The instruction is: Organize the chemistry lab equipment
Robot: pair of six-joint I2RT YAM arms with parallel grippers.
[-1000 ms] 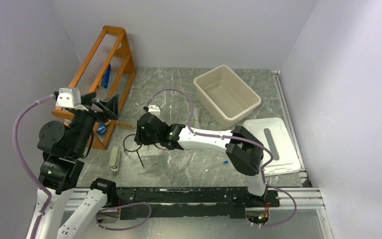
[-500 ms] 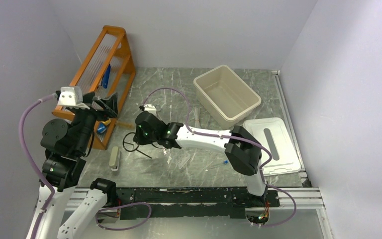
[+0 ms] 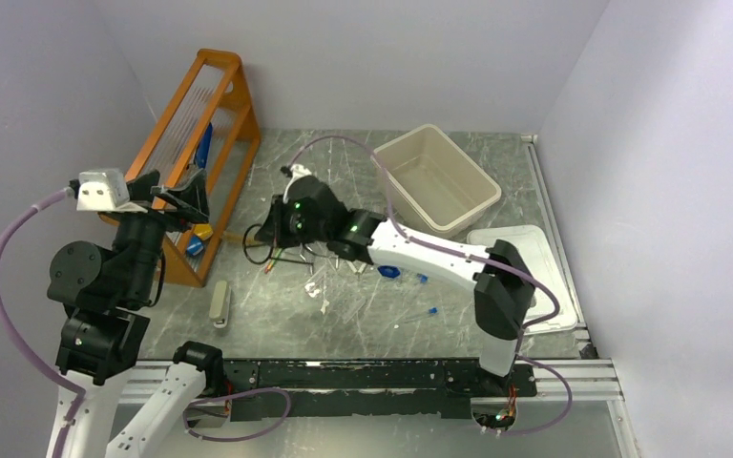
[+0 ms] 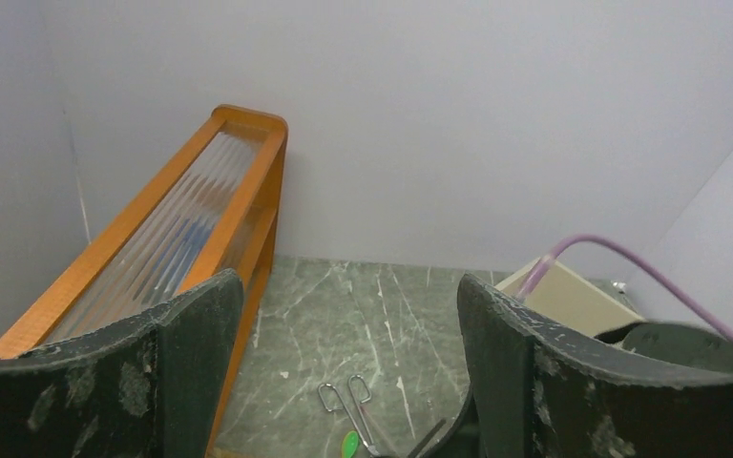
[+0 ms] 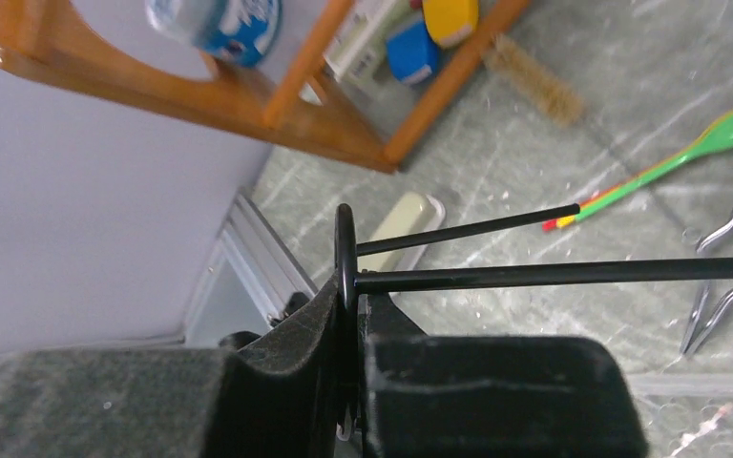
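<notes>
Right pincer [image 5: 352,289] clamps the black wire ring [image 5: 345,239] over open counter [image 3: 277,320]; left pincer [image 4: 348,305] gapes empty beside the rack [image 4: 248,162].

My left pads [image 4: 191,343] are black, matt and rubbery, scuffed with pale flecks. My right pads [image 5: 496,382] look the same, with a fine grain. The ring [image 5: 345,239] is thin black wire, smooth with a dull sheen. The rack [image 4: 248,167] is orange wood, varnished and glossy, and its tubes [image 4: 167,243] are clear and glassy. The forceps [image 4: 355,412] are bright bare metal. The spoon [image 5: 725,129] is glossy green plastic. The table [image 3: 286,320] is grey-green, marbled and scratched. The bin [image 3: 468,215] is matt beige plastic.
</notes>
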